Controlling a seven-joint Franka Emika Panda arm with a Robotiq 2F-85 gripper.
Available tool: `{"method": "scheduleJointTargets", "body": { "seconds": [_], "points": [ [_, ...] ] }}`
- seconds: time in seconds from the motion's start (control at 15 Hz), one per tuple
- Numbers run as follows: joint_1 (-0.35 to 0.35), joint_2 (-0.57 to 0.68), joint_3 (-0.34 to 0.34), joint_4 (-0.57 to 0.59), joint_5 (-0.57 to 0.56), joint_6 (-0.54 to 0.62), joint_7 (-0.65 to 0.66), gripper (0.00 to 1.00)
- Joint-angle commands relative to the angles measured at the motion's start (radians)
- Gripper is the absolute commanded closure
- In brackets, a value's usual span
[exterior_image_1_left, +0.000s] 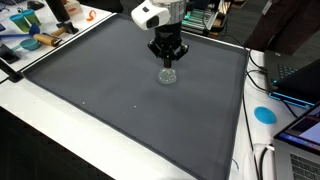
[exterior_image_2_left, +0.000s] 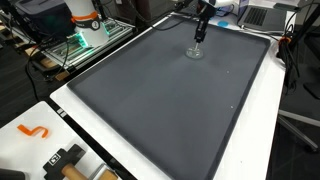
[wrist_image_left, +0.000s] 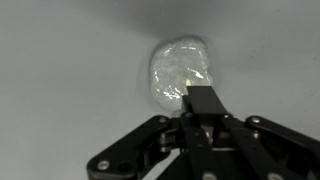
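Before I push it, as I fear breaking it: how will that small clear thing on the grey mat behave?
The clear thing looks thin and translucent, so probably light and easily crushed. Its flat shape suggests it won't roll or tip when nudged. The matte grey mat probably limits sliding.

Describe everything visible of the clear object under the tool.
The clear object is small, transparent and glossy, like thin plastic or glass, with a crinkled, whitish sheen in the wrist view. It sits on the dark grey mat directly beneath the tool. Whether the tool touches it cannot be told.
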Motion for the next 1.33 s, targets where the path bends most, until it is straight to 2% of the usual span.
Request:
{"method": "scheduleJointTargets", "body": {
  "seconds": [0.0, 0.6, 1.27],
  "points": [
    [-0.004, -0.04, -0.002, 0.001, 0.007, -0.032, -0.022, 0.97],
    [-0.01, -0.142, -0.005, 0.021, 0.002, -0.074, -0.018, 0.97],
    [-0.008, -0.209, -0.005, 0.05, -0.007, -0.173, -0.02, 0.97]
  ]
}}
